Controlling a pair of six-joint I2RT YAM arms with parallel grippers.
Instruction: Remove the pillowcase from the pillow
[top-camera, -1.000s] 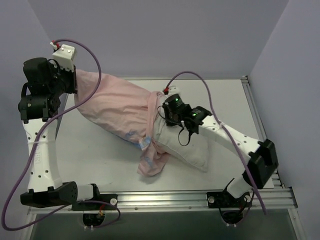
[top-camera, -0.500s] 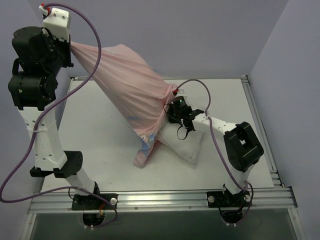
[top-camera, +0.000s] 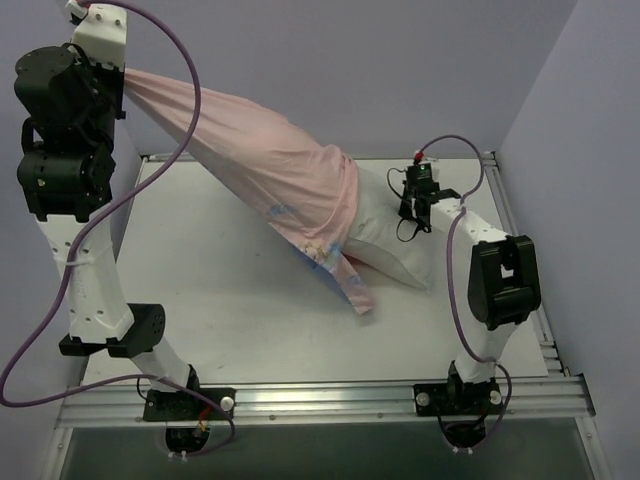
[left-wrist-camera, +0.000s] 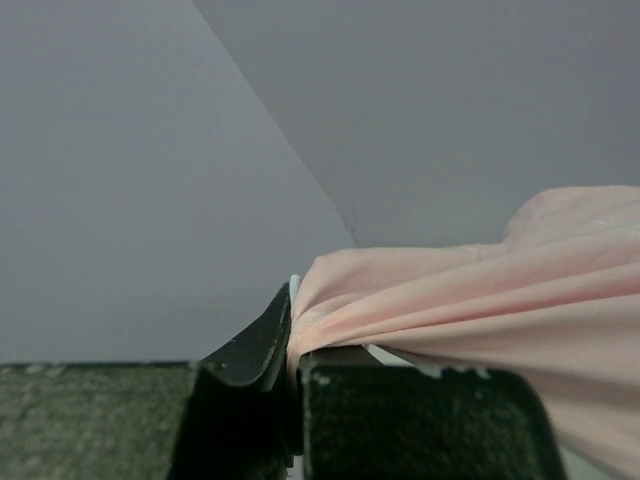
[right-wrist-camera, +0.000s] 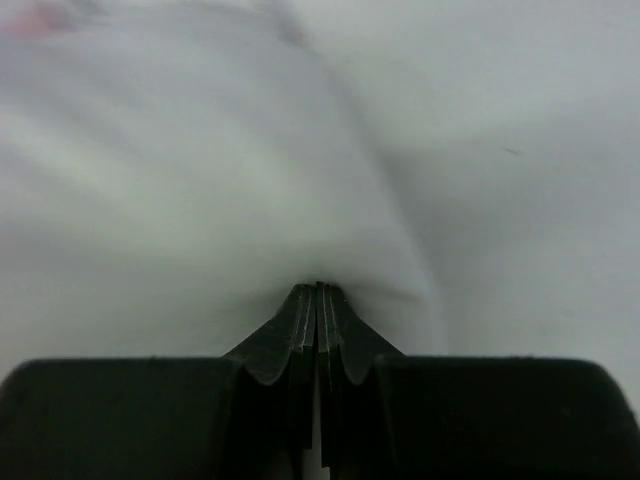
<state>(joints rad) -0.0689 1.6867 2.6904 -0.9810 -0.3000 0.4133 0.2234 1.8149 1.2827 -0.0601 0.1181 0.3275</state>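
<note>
Pillowcase (top-camera: 270, 175) taut from left hand (left-wrist-camera: 297, 335) — right hand (right-wrist-camera: 317, 297) (seemingly) pinches pillow (top-camera: 395, 250).

Left gripper (top-camera: 122, 82) climbs higher above far-left corner of white table (top-camera: 220, 310), dragging pink-and-blue printed fabric pillowcase (top-camera: 262, 162) taut. Pillowcase slips further off plump white stuffed pillow (top-camera: 392, 252); more white shows. Right gripper (top-camera: 412, 207) shifts from table's middle toward far-right corner, jaws now pinched together on pillow's end.
</note>
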